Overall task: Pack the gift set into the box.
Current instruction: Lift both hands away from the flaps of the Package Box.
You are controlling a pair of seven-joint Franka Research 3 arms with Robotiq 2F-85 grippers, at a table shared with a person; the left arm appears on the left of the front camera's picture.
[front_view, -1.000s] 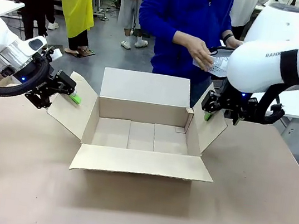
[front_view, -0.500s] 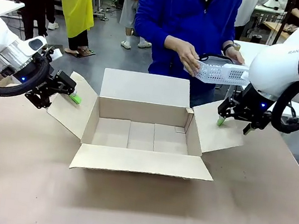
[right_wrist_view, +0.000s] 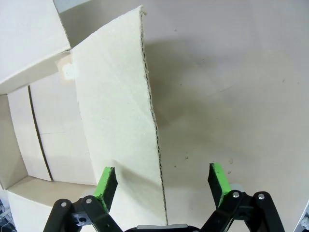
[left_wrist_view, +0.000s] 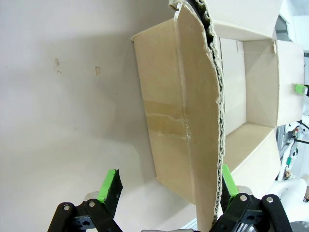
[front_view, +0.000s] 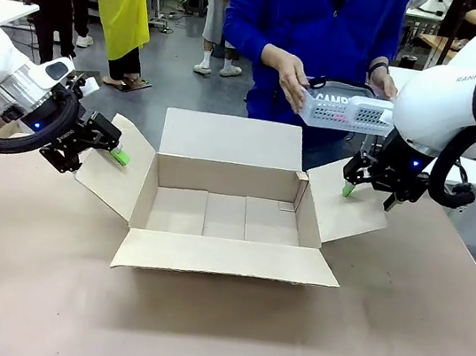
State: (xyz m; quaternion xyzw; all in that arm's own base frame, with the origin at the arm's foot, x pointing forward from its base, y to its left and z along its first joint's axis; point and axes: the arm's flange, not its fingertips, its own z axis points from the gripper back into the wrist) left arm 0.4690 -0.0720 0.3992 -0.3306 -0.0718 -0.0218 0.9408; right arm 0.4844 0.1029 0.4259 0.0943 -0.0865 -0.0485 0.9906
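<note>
White perforated plastic basket (front_view: 346, 113), containing dark "CAMP"-lettered item (front_view: 338, 97): held by person's hands (front_view: 295, 81) beyond the box (front_view: 221, 259). Box: brown corrugated cardboard, four flaps splayed, on smooth beige desk (front_view: 195, 342). Left gripper (left_wrist_view: 169, 181) and right gripper (right_wrist_view: 161, 176): fingers spread, straddling opposite side flaps. Background: grey floor (front_view: 169, 69).

From here, the way down into the open carton (front_view: 225, 216) looks unobstructed. The left flap (front_view: 121, 168) and right flap (front_view: 346, 203) splay outward, each with a gripper at it, blocking the sides; the far flap (front_view: 232, 140) stands up before the person.
</note>
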